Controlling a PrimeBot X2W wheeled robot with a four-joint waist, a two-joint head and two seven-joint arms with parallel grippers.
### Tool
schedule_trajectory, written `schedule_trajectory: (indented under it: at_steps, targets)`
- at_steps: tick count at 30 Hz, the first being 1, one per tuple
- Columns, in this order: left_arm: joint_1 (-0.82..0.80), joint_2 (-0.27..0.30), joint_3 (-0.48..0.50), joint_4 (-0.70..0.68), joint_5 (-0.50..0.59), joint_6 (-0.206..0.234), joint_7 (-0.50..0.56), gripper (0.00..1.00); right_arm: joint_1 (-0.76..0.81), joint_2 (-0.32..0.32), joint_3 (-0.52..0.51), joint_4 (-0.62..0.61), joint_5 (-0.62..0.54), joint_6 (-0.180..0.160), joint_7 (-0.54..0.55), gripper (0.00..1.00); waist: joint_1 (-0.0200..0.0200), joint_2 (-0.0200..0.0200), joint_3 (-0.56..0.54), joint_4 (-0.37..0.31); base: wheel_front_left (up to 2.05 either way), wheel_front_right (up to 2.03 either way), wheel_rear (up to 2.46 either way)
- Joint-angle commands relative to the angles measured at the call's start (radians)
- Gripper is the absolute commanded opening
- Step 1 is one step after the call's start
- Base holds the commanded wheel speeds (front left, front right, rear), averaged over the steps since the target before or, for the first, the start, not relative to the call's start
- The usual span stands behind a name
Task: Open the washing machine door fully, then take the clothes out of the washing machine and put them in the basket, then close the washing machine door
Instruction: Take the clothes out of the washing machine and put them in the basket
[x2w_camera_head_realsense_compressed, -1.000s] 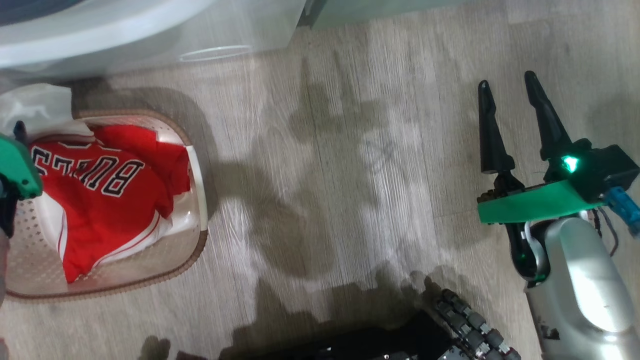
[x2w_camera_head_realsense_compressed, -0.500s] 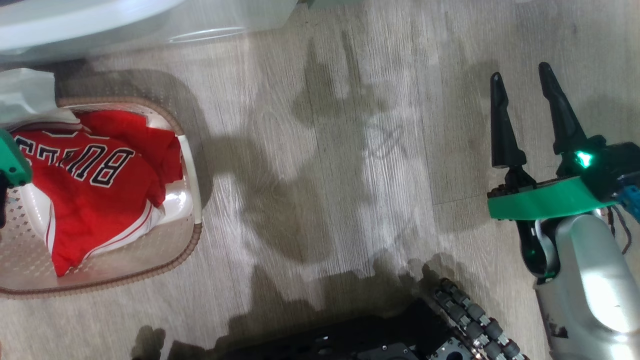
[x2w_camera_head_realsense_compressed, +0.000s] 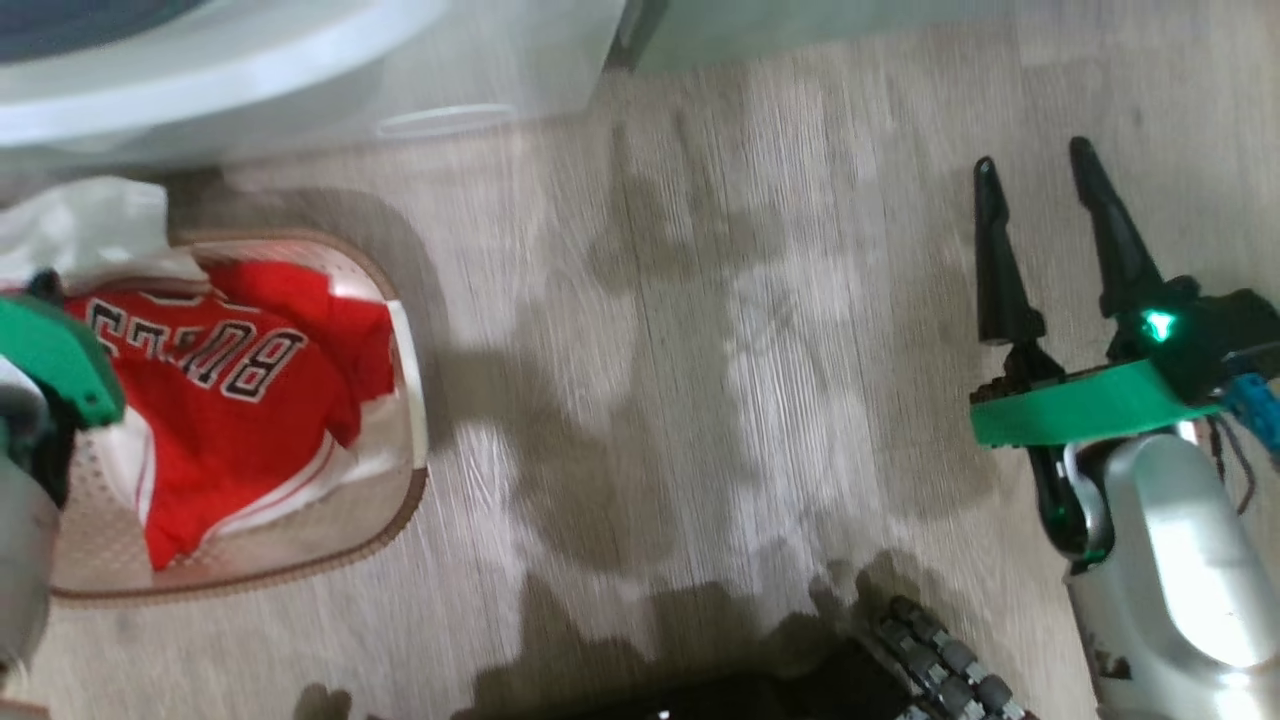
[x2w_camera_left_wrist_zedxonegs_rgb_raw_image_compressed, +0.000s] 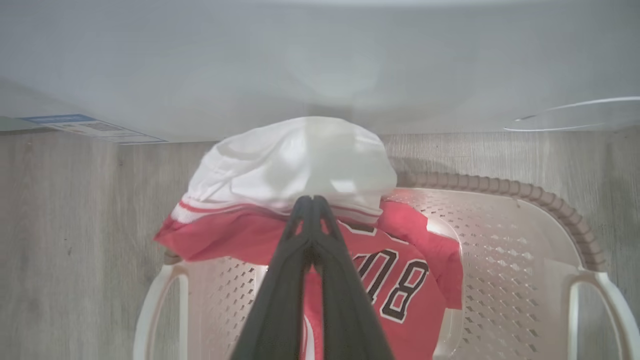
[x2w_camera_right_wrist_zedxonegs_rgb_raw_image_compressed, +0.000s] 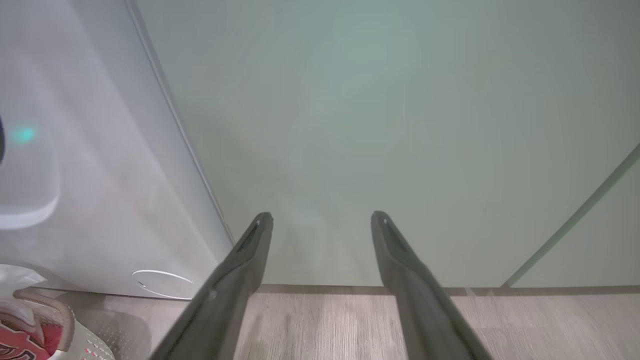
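The left claw (x2w_camera_left_wrist_zedxonegs_rgb_raw_image_compressed: 312, 200) is clenched, its two fingers pressed together with the tips on the clothes (x2w_camera_left_wrist_zedxonegs_rgb_raw_image_compressed: 415, 235); whether a fold is caught between them cannot be told, and in the blurred head view this claw is cut off by the left edge. The clothes lie in the basket (x2w_camera_left_wrist_zedxonegs_rgb_raw_image_compressed: 505, 235), a white part draped over the far rim toward the white front of the washing machine (x2w_camera_left_wrist_zedxonegs_rgb_raw_image_compressed: 320, 60), which stands just beyond on the grey wood-grain floor (x2w_camera_head_realsense_compressed: 700, 330). The right claw (x2w_camera_head_realsense_compressed: 1032, 155) hangs released with its fingers apart, facing the pale green cabinet (x2w_camera_right_wrist_zedxonegs_rgb_raw_image_compressed: 400, 125), and a broad stretch of floor lies between it and the basket.
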Motion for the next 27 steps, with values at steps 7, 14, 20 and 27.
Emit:
schedule_trajectory:
  at_steps: [7, 14, 20, 27]
  targets:
    - [0.111, 0.021, -0.009, -0.017, -0.033, -0.006, -0.070, 0.00, 0.050, -0.006, 0.045, 0.012, 0.018, 0.007, -0.006, 1.00, 0.0000, 0.0000, -0.147, 0.022, 0.00, 0.00, 0.00]
    - [0.219, 0.005, 0.002, -0.023, -0.078, -0.006, -0.125, 0.90, 0.077, -0.003, 0.079, 0.048, 0.044, 0.007, -0.006, 1.00, 0.0000, 0.0000, -0.271, 0.033, 0.00, 0.00, 0.00]
    - [0.284, -0.006, 0.028, -0.032, -0.090, -0.005, -0.133, 1.00, 0.098, 0.004, 0.098, 0.069, 0.065, 0.007, -0.006, 1.00, 0.0000, 0.0000, -0.349, 0.044, 0.00, 0.00, 0.00]
    - [0.303, 0.003, 0.058, -0.067, -0.073, 0.002, -0.134, 1.00, 0.098, 0.009, 0.107, 0.066, 0.070, 0.007, -0.006, 1.00, 0.0000, 0.0000, -0.345, 0.043, 0.00, 0.00, 0.00]
